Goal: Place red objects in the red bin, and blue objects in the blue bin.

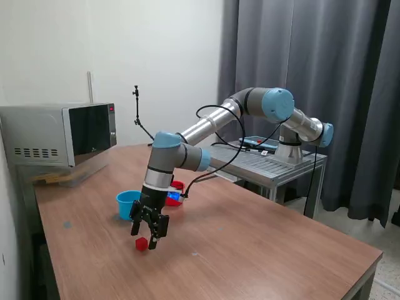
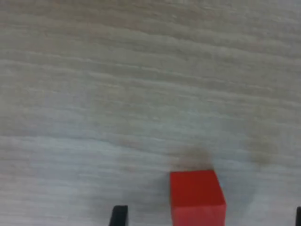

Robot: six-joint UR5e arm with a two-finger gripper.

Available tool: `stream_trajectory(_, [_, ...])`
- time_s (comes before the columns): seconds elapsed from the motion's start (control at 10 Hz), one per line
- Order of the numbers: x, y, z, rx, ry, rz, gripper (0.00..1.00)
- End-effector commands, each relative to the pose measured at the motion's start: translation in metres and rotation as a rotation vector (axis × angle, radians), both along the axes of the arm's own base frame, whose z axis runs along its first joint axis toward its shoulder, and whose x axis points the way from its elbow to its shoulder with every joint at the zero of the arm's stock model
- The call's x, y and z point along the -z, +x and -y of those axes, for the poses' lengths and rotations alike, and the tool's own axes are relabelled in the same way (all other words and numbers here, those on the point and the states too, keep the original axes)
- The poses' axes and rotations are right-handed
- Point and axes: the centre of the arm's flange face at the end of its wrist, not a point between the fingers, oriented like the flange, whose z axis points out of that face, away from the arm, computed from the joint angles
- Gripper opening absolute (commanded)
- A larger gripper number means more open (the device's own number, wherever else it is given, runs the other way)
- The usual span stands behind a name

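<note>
A small red cube [image 1: 142, 244] lies on the wooden table. My gripper [image 1: 144, 236] hangs just above it, open, with the fingers to either side of it. In the wrist view the cube [image 2: 197, 198] sits between the two dark fingertips [image 2: 119, 215], apart from both; the gripper [image 2: 209, 218] holds nothing. The light blue cup [image 1: 127, 204] stands upright just behind the gripper. The red cup [image 1: 177, 186] stands beyond it, mostly hidden by my arm. A small blue patch [image 1: 174, 197] shows by the red cup; I cannot tell whether it is a cube. No other cube shows.
A microwave [image 1: 59, 134] stands at the table's far corner on the exterior view's left, with a thin stand [image 1: 137, 107] behind it. My arm's base sits on a metal stand [image 1: 269, 161] past the table. The table's front edge [image 1: 359, 272] is at the exterior view's right.
</note>
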Motion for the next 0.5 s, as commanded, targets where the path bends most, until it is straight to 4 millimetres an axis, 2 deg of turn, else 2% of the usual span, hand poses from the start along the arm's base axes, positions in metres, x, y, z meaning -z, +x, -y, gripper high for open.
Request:
stream_trajectory(0.0, [0.0036,0.0013,-0.0018,-0.036,0.003,0.023,1.00])
stream_trajectory(0.4, [0.0014,0.0004,-0.0059,-0.039,0.006,0.018,1.00])
